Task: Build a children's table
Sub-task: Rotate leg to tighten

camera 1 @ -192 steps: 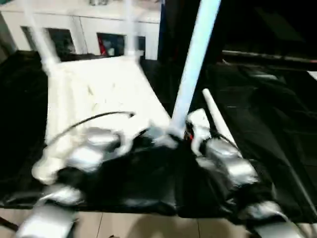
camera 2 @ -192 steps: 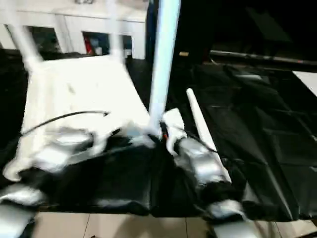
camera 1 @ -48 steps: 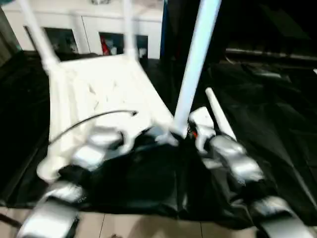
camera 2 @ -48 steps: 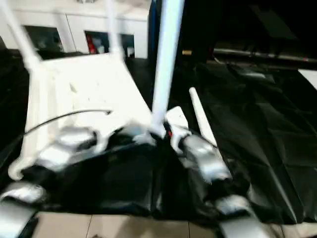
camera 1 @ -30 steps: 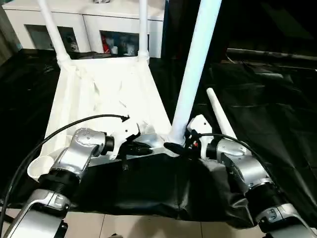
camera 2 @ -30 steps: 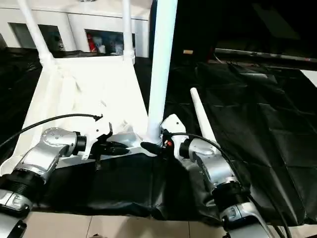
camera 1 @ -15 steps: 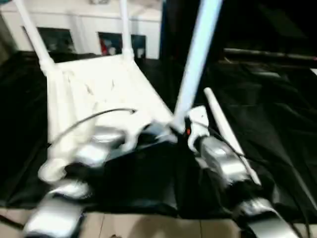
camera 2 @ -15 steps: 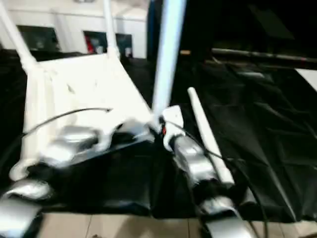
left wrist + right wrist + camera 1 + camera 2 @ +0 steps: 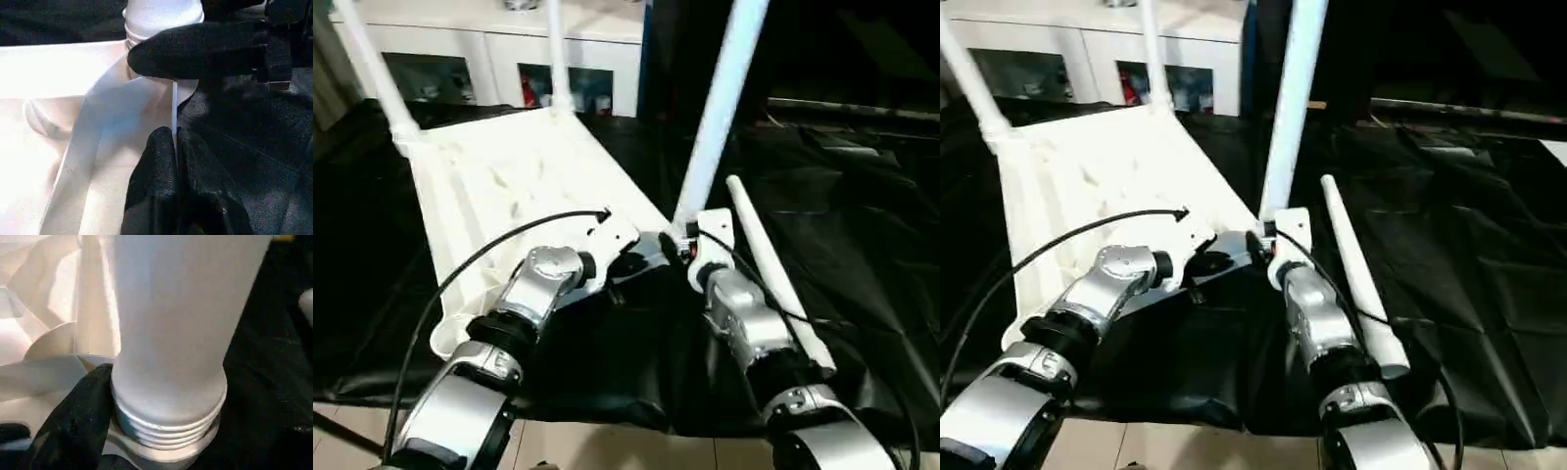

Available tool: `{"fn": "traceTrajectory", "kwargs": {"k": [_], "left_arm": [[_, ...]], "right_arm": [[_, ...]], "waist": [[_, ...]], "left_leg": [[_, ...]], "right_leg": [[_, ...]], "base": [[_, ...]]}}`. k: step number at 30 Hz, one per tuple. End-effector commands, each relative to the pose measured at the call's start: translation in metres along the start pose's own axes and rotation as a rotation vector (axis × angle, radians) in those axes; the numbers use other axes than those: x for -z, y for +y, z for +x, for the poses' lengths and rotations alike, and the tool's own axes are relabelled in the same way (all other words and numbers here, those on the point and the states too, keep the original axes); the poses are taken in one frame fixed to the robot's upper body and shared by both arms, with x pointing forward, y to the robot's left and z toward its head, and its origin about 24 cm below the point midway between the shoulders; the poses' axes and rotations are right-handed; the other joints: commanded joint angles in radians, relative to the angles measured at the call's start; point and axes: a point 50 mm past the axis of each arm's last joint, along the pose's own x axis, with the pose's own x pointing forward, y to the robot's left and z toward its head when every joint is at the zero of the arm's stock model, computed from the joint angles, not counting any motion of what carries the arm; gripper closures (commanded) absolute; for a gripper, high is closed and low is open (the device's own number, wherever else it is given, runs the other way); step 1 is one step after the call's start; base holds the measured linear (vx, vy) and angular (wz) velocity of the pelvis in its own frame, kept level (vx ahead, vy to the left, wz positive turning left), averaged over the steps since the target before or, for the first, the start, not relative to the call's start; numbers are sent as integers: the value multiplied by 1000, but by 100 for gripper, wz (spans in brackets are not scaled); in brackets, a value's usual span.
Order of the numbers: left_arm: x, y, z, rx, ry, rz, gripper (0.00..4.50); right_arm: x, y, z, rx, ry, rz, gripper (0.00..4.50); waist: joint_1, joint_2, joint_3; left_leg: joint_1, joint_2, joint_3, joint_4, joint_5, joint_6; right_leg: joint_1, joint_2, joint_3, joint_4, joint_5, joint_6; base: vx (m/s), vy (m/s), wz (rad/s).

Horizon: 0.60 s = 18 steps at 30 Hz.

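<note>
Black cloth covers the tabletop (image 9: 862, 225), with a white glass-door cabinet (image 9: 499, 59) along the far wall. On the left of the cloth lies the children's table, upside down: its white top (image 9: 509, 186) shows the ribbed underside, two legs (image 9: 374, 69) stand in the far corner sockets, and the near-left socket (image 9: 450, 338) is still empty. The left end effector (image 9: 173, 152) is pinched shut on the thin near edge of the top, close to the near-right corner, steadying it. Just right of it, a third leg (image 9: 715, 117) rises from the near-right socket; the right wrist view shows its threaded collar (image 9: 168, 423) only partly down, with rings still exposed. The right end effector (image 9: 677, 245) is at the base of that leg, one black finger (image 9: 73, 416) against the collar; whether it actually grips the leg I cannot tell. Further right, the fourth leg (image 9: 769, 269) lies loose on the cloth. The step looks like seating this third leg: it is best kept plumb over the socket and turned without side load, while the left grip keeps the top from rotating or sliding.
</note>
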Motion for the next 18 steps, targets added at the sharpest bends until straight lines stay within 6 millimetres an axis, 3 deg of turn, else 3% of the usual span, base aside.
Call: {"fn": "traceTrajectory", "kwargs": {"k": [1, 3, 4, 6, 8, 13, 18], "left_arm": [[1, 8, -8, -61, -69, -30, 450], [-4, 9, -7, -69, -112, -34, 450], [-7, 10, -8, -75, -139, -38, 450], [-14, 13, -10, -80, -192, -66, 394], [-18, 14, -14, -61, -219, -82, 395], [-25, 27, -31, -142, -254, -18, 347], [-20, 54, -81, -310, -200, -4, 317]], "right_arm": [[-9, -23, -8, 37, -36, -26, 95], [-17, -28, -17, -21, -72, -39, 95], [-20, -30, -23, -62, -83, -64, 95], [-23, -34, -34, -127, -91, -104, 92], [-24, -36, -40, -171, -88, -135, 92], [-28, -34, -55, -260, -90, -140, 92], [-17, -20, -62, -379, -7, -158, 92]], "waist": [[-2, -13, -57], [1, -16, -58], [5, -11, -60], [9, -13, -62], [9, -11, -63], [-7, -18, -56], [-17, -9, -54]], "left_leg": [[12, 16, 3, -56, -170, 26], [8, 14, 3, -52, -124, 55], [9, 14, 3, -51, -117, 57], [7, 13, 3, -44, -86, 70], [7, 12, 3, -43, -75, 74], [5, 17, 3, -47, -132, 76], [8, 19, 2, -48, -143, 52]], "right_leg": [[43, -49, 35, -68, -27, -173], [45, -46, 34, -61, 55, -178], [46, -47, 33, -60, 66, -180], [52, -45, 33, -54, 133, -188], [49, -45, 31, -52, 159, -201], [48, -46, 29, -59, 78, -219], [41, -42, 29, -58, 48, -214]], "base": [[0, 0, 0], [0, 0, 0], [0, 0, 0], [0, 0, 0], [0, 0, 0], [0, 0, 0], [0, 0, 0]]}}
